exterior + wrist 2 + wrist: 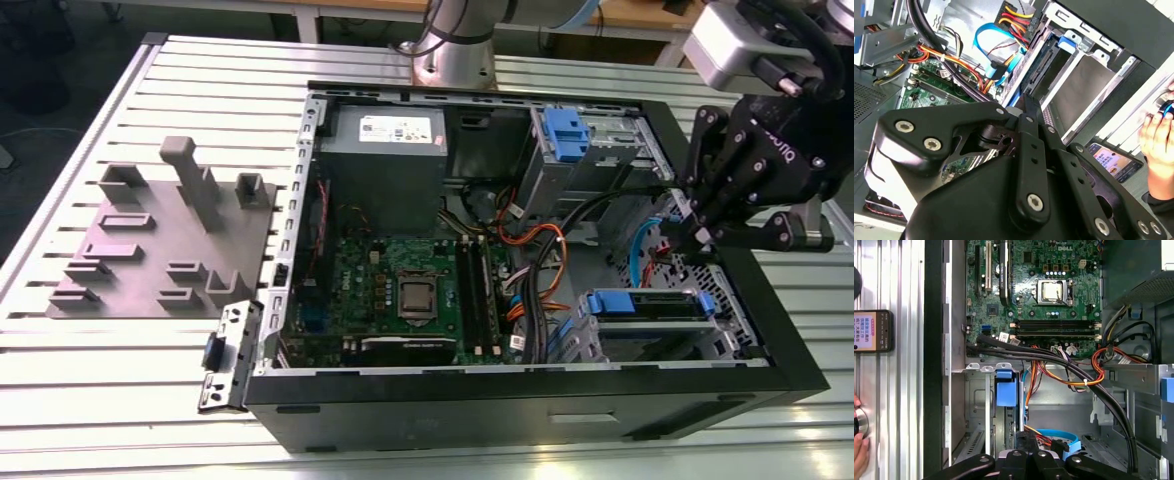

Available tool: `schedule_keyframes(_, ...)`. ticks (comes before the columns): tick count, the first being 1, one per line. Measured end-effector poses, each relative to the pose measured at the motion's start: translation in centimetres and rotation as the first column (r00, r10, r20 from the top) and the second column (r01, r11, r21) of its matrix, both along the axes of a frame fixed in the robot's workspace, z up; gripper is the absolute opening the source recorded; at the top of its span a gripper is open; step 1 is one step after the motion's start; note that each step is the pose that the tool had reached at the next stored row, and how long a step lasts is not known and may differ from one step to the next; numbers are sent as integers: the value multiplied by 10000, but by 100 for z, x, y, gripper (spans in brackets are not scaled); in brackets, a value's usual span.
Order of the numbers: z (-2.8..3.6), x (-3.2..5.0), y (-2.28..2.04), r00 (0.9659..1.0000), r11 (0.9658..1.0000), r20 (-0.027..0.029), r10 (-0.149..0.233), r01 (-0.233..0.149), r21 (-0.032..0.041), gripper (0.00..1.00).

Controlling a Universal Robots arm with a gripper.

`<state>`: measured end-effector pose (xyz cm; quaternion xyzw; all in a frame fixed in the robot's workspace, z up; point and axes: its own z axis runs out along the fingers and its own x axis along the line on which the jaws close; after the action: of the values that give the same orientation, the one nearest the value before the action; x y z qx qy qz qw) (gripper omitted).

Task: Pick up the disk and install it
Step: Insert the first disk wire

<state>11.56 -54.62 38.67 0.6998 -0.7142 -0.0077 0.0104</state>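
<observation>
The disk [654,305] lies in the drive bay at the case's near corner on the exterior view's right, its blue tab [617,300] facing the motherboard. In the first wrist view its blue tab [1005,387] sticks out of the metal bay; it also shows in the second wrist view as a blue tab [1066,41]. My black gripper [694,240] hangs above the bay, just behind the disk, near the case's right wall. It looks shut with nothing in it, in both wrist views [1026,456] [1025,102].
Black, orange and blue cables [1074,372] cross the case beside the bay. A grey power-supply box [387,130] and a blue latch on a cage [567,135] sit at the back. A grey fixture plate [160,240] lies outside. A person's hand [1156,135] and a phone [871,330] rest nearby.
</observation>
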Motion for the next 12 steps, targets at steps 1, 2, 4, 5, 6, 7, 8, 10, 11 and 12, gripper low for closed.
schedule_keyframes(1, -2, 19, 1, 10000, 10000, 0, -1, 1, 2, 11)
schedule_keyframes(2, -3, 39, 3, 10000, 10000, 0, -1, 1, 2, 11)
schedule_keyframes(4, -6, 54, 4, 10000, 10000, 0, -2, 2, 6, 11)
schedule_keyframes(5, -8, 58, 4, 10000, 10000, 0, -1, 1, 6, 11)
schedule_keyframes(6, -8, 58, 4, 10000, 10000, 0, -3, 3, 6, 11)
schedule_keyframes(7, -12, 68, 4, 10000, 10000, 0, -2, 2, 7, 11)
schedule_keyframes(8, -16, 77, 4, 10000, 10000, 0, -3, 3, 7, 11)
schedule_keyframes(10, -17, 79, 4, 10000, 10000, 0, -2, 2, 7, 11)
schedule_keyframes(11, -17, 80, 4, 10000, 10000, 0, -2, 2, 7, 11)
schedule_keyframes(12, -18, 81, 4, 10000, 10000, 0, -2, 2, 6, 11)
